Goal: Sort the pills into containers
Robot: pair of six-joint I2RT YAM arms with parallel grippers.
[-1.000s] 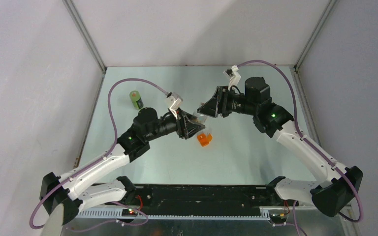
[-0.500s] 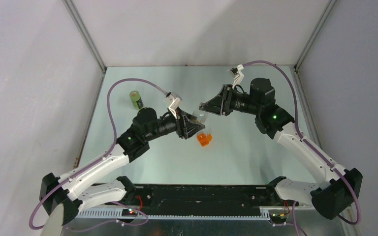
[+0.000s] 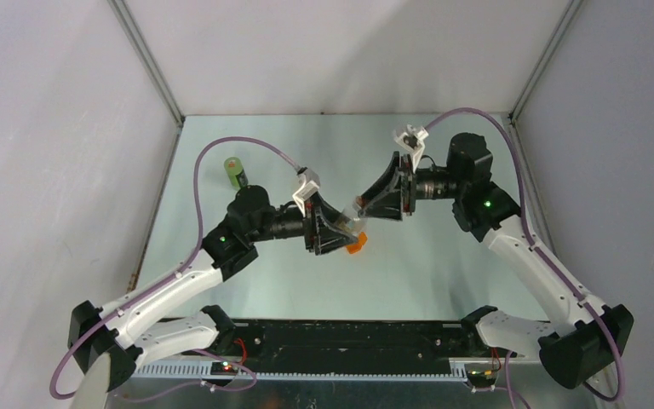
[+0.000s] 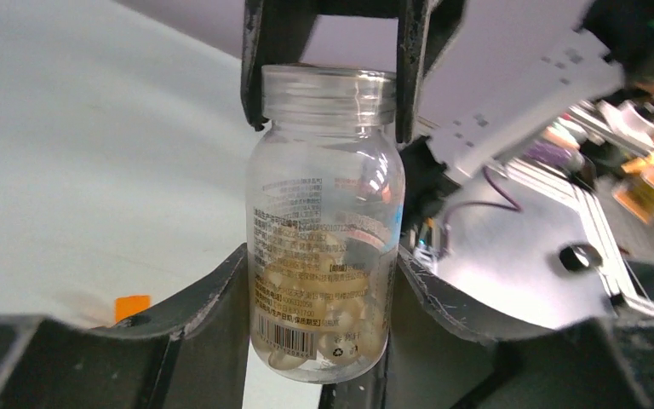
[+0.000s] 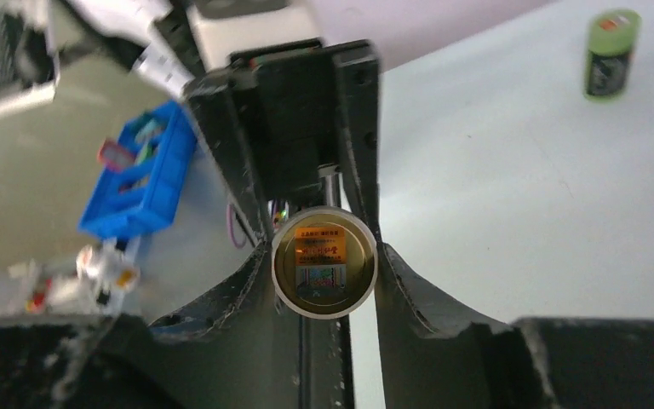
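- Pills [image 4: 306, 294], small and pale, lie in the bottom of the clear bottle [image 4: 324, 196].
- The bottle is up in the air between the two arms, just above the orange box [image 3: 355, 248] on the table [image 3: 426, 264].
- The left gripper [image 4: 319, 273] is squeezed tight on the fat part of the bottle, so it cannot fall.
- The right gripper [image 5: 324, 264] is pinched on the lid. I think two grips keep the bottle steady for a hand-over or a tip.
- The bottle's top looks closed, with a clear lid.
- The green bottle [image 3: 236, 172] stands far off by the left wall, out of the way.
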